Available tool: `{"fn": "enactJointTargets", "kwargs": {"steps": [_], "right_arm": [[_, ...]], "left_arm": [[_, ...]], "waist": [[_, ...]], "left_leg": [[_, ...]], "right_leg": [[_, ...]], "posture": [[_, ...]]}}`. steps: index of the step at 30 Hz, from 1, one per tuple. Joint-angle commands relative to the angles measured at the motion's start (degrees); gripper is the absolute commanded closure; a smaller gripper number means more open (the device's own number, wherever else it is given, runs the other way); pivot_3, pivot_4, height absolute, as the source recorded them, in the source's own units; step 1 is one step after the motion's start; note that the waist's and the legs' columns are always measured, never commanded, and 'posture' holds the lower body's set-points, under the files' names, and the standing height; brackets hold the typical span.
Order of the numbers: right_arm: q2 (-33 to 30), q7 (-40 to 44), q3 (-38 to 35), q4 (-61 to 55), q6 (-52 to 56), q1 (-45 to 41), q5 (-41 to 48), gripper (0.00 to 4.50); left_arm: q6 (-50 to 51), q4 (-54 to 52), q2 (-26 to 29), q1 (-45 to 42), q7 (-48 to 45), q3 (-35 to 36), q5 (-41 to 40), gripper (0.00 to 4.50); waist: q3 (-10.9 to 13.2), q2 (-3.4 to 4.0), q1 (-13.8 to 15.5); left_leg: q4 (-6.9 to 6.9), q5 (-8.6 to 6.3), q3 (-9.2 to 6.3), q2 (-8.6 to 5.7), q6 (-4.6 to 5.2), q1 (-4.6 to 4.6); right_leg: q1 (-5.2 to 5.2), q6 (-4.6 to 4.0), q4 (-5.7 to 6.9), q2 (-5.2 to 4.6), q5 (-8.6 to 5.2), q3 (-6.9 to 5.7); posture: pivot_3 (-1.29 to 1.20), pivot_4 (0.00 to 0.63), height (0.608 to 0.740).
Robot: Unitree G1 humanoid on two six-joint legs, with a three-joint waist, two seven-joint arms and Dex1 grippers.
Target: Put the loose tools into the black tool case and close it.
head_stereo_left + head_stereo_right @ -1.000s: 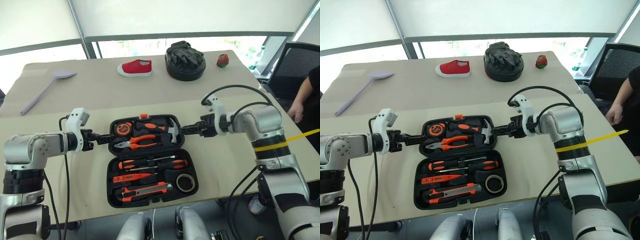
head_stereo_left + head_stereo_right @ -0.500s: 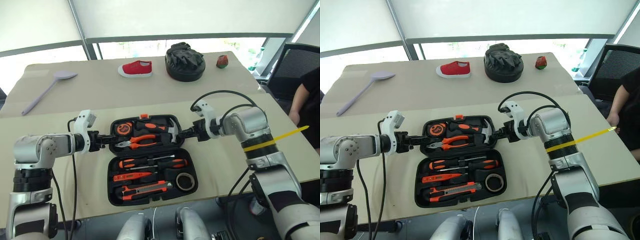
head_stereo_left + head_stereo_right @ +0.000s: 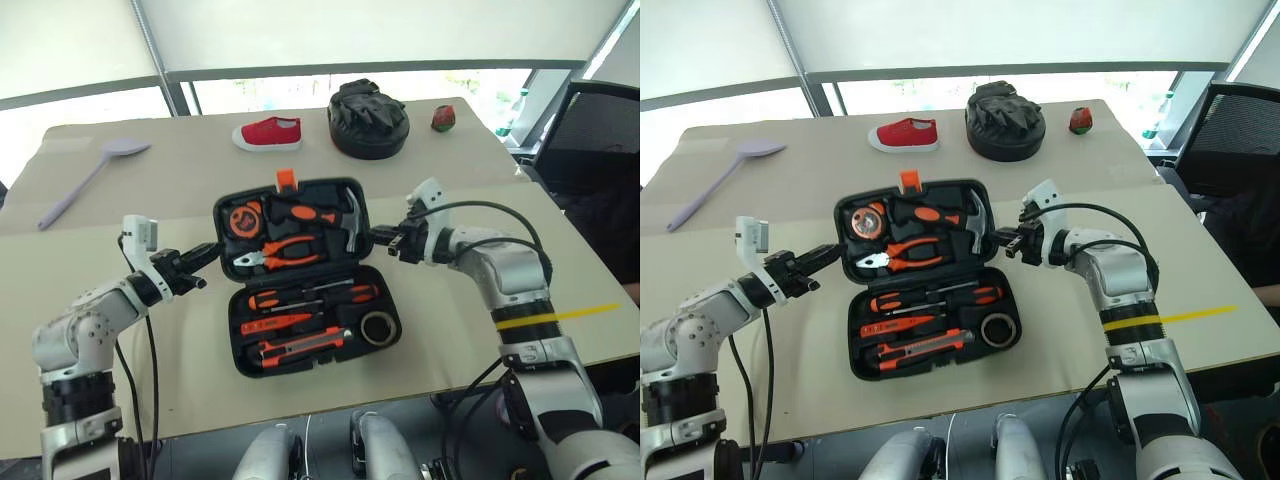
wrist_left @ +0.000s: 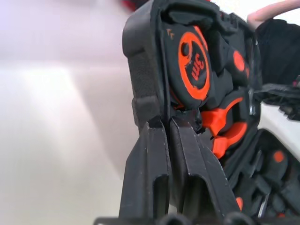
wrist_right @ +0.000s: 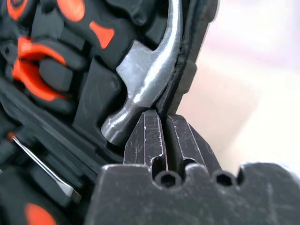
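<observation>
Tool case [image 3: 300, 270] lies mid-worktop [image 3: 450, 340] — shoe [image 3: 267, 133] and glove bundle [image 3: 368, 118] behind it, spoon [image 3: 92, 178] far left.

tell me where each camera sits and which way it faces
Head stereo pair: looks forward and down at the flat black plastic tool case, both arms showing.
Left wrist: along the left gripper, shut on the case's far half beside the orange tape measure.
Right wrist: along the right gripper, shut on that half by the steel hammer.
All views share the case.

A beige surface [image 3: 200, 190] stands before bright windows [image 3: 90, 110] with grey frames; a black office chair [image 3: 590, 120] sits at its right.
</observation>
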Motion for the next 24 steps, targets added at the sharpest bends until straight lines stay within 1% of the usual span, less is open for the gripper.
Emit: {"fn": "enactJointTargets", "kwargs": {"steps": [1, 2, 4, 5, 6, 7, 8, 9, 10, 11, 12, 13, 14, 16, 17, 18, 19, 21, 22, 23, 24], "right_arm": [[-6.54, -0.57, 2.14, -0.01, -34.07, 6.69, -12.09, 4.50], [-7.55, -1.75, 2.75, 1.67, -39.44, 8.13, -14.32, 4.50], [-9.27, -5.85, 3.82, 5.58, -48.96, 10.78, -19.61, 4.50], [-9.90, -9.03, 3.94, 7.40, -53.69, 12.05, -22.88, 4.50], [-10.27, -12.49, 4.00, 9.40, -57.21, 12.88, -26.17, 4.50], [-10.67, -16.36, 4.09, 11.32, -60.34, 13.39, -29.84, 4.50], [-11.17, -19.05, 4.35, 13.34, -62.33, 13.75, -32.43, 4.50], [-11.62, -19.19, 5.09, 15.60, -62.95, 14.13, -32.85, 4.50], [-11.94, -19.37, 5.76, 17.50, -63.57, 14.14, -33.10, 4.50], [-12.42, -19.89, 6.21, 19.21, -64.88, 14.42, -33.32, 4.50], [-12.95, -19.56, 6.40, 19.98, -65.42, 14.73, -32.53, 4.12], [-13.66, -19.65, 6.08, 20.22, -65.74, 14.98, -31.77, 3.74], [-14.40, -19.67, 5.70, 20.28, -66.04, 15.17, -31.03, 3.55], [-16.05, -19.96, 5.10, 20.50, -66.51, 15.46, -30.32, 2.85], [-16.87, -20.25, 4.77, 20.66, -67.10, 15.69, -30.01, 2.53], [-17.53, -20.35, 4.50, 20.84, -67.46, 16.04, -29.55, 2.16], [-17.92, -20.43, 4.39, 20.99, -67.71, 16.24, -29.20, 1.96], [-19.26, -18.69, 3.88, 19.53, -66.82, 17.94, -26.07, 1.10], [-19.77, -16.94, 3.83, 18.51, -65.45, 18.92, -23.78, 0.89], [-20.11, -15.68, 3.82, 17.73, -64.44, 19.63, -22.16, 0.89], [-20.76, -12.11, 3.68, 15.04, -60.96, 21.48, -16.88, 0.89]], "left_arm": [[-20.96, -5.93, -1.36, 7.21, -5.24, 0.53, 5.29, 4.47], [-23.01, -6.10, -1.34, 8.84, -5.88, 0.01, 5.81, 4.47], [-31.95, -5.57, -0.91, 13.18, -8.91, -2.22, 9.50, 4.47], [-39.19, -4.54, -0.66, 15.63, -10.50, -3.48, 12.73, 4.47], [-44.27, -3.70, -0.69, 17.70, -11.63, -4.34, 14.66, 4.47], [-48.78, -2.69, -0.77, 19.34, -11.93, -4.86, 16.35, 4.47], [-51.22, -2.06, -0.92, 20.74, -11.93, -5.06, 16.88, 4.47], [-52.14, -1.56, -0.95, 22.09, -12.02, -5.21, 16.52, 4.47], [-53.01, -0.96, -0.78, 22.86, -11.94, -5.49, 16.19, 4.47], [-54.62, -0.10, -0.35, 24.09, -12.00, -5.55, 16.26, 4.47], [-53.64, 0.24, 0.30, 25.60, -11.65, -5.14, 15.64, 4.14], [-51.52, 0.65, 1.25, 27.13, -10.90, -4.15, 14.94, 3.78], [-49.50, 1.12, 2.05, 28.34, -10.12, -3.07, 14.22, 3.58], [-47.71, 2.28, 3.73, 29.68, -9.30, -1.45, 13.33, 2.77], [-47.38, 2.73, 4.58, 29.92, -9.86, -0.81, 12.16, 2.41], [-47.01, 3.21, 5.48, 29.97, -9.97, -0.30, 11.81, 2.06], [-46.69, 3.50, 6.07, 29.96, -10.01, -0.02, 11.59, 1.86], [-45.15, 3.75, 7.19, 28.89, -10.22, 0.05, 10.53, 1.05], [-43.87, 3.62, 7.57, 28.25, -10.14, -0.15, 9.88, 0.65], [-42.99, 3.47, 7.83, 27.89, -10.05, -0.29, 9.43, 0.43], [-40.83, 3.10, 8.04, 26.09, -9.56, -1.21, 8.96, 0.10]], "waist": [[-0.01, 0.01, 0.07], [-0.01, 0.01, 0.19], [0.00, 0.01, 0.19], [0.00, 0.00, 0.12], [0.00, 0.01, 0.13], [0.01, 0.03, 0.15], [0.00, 0.04, 0.20], [0.01, 0.06, 0.26], [0.00, 0.07, 0.28], [0.00, 0.07, 0.28], [-0.01, 0.06, 0.37], [-0.05, 0.03, 0.36], [-0.06, 0.01, 0.35], [0.00, 0.02, 0.35], [0.01, 0.03, 0.30], [0.01, 0.03, 0.32], [0.01, 0.03, 0.41], [0.01, 0.03, 0.69], [0.01, 0.04, 0.76], [0.01, 0.04, 0.84], [0.01, 0.03, 0.88]], "left_leg": [[-0.10, -0.01, 0.00, -0.01, 0.01, 0.01], [-0.13, -0.04, 0.01, -0.02, 0.06, 0.07], [-0.10, -0.08, 0.06, -0.04, 0.10, 0.13], [-0.05, -0.07, 0.15, -0.03, 0.10, 0.19], [-0.01, -0.06, 0.30, 0.00, 0.09, 0.38], [-0.04, -0.07, 0.33, 0.08, 0.09, 0.64], [-0.19, -0.13, 0.33, 0.21, 0.18, 1.11], [-0.20, -0.34, 0.35, 0.31, 0.51, 1.44], [-0.22, -0.49, 0.35, 0.44, 0.77, 1.91], [-0.19, -0.54, 0.34, 0.52, 0.84, 2.18], [-0.19, -0.56, 0.34, 0.54, 0.89, 2.44], [-0.19, -0.59, 0.33, 0.54, 0.95, 2.75], [-0.19, -0.65, 0.33, 0.56, 1.05, 2.91], [-0.19, -0.71, 0.33, 0.54, 1.18, 2.74], [-0.20, -0.78, 0.35, 0.49, 1.29, 2.70], [-0.18, -0.83, 0.35, 0.48, 1.33, 2.69], [-0.16, -0.85, 0.36, 0.49, 1.33, 2.67], [-0.13, -0.88, 0.26, 0.48, 1.32, 2.60], [-0.12, -0.91, 0.26, 0.45, 1.34, 2.61], [-0.12, -0.93, 0.26, 0.44, 1.35, 2.61], [-0.12, -0.95, 0.26, 0.44, 1.36, 2.61]], "right_leg": [[0.00, 0.00, -0.10, -0.01, 0.00, -0.02], [0.01, 0.01, -0.13, -0.02, 0.00, -0.04], [0.07, 0.03, -0.16, -0.02, -0.02, -0.20], [0.12, 0.03, -0.21, -0.03, -0.02, -0.18], [0.26, 0.03, -0.32, -0.04, -0.04, 0.00], [0.54, 0.03, -0.45, -0.02, -0.04, 0.02], [1.11, 0.03, -0.68, -0.03, -0.04, 0.06], [1.49, 0.02, -0.75, -0.02, -0.06, 0.08], [2.11, 0.02, -0.99, 0.02, -0.09, 0.09], [2.39, 0.10, -1.02, 0.05, -0.18, 0.10], [2.70, 0.44, -1.04, 0.04, -0.45, 0.14], [2.98, 0.55, -1.03, 0.03, -0.51, 0.15], [3.11, 0.65, -1.02, 0.04, -0.58, 0.18], [2.91, 0.67, -1.00, 0.07, -0.63, 0.18], [2.79, 0.37, -0.92, 0.12, -0.44, 0.17], [2.74, 0.32, -0.85, 0.10, -0.42, 0.17], [2.75, 0.31, -0.86, 0.08, -0.41, 0.17], [2.80, 0.31, -1.00, -0.01, -0.40, 0.15], [2.83, 0.32, -1.01, -0.06, -0.40, 0.16], [2.83, 0.32, -1.03, -0.08, -0.40, 0.16], [2.86, 0.33, -1.04, -0.08, -0.40, 0.16]], "posture": [[0.00, 0.150, 0.740], [0.00, 0.150, 0.740], [0.00, 0.150, 0.740], [0.00, 0.150, 0.740], [0.00, 0.150, 0.740], [0.00, 0.150, 0.740], [0.00, 0.150, 0.740], [0.00, 0.150, 0.740], [0.00, 0.150, 0.740], [0.00, 0.150, 0.740], [0.00, 0.150, 0.740], [0.00, 0.150, 0.740], [0.00, 0.150, 0.740], [0.00, 0.150, 0.740], [0.00, 0.150, 0.740], [0.00, 0.150, 0.740], [0.00, 0.150, 0.740], [0.00, 0.150, 0.740], [0.00, 0.150, 0.740], [0.00, 0.150, 0.740], [0.00, 0.150, 0.740]]}}
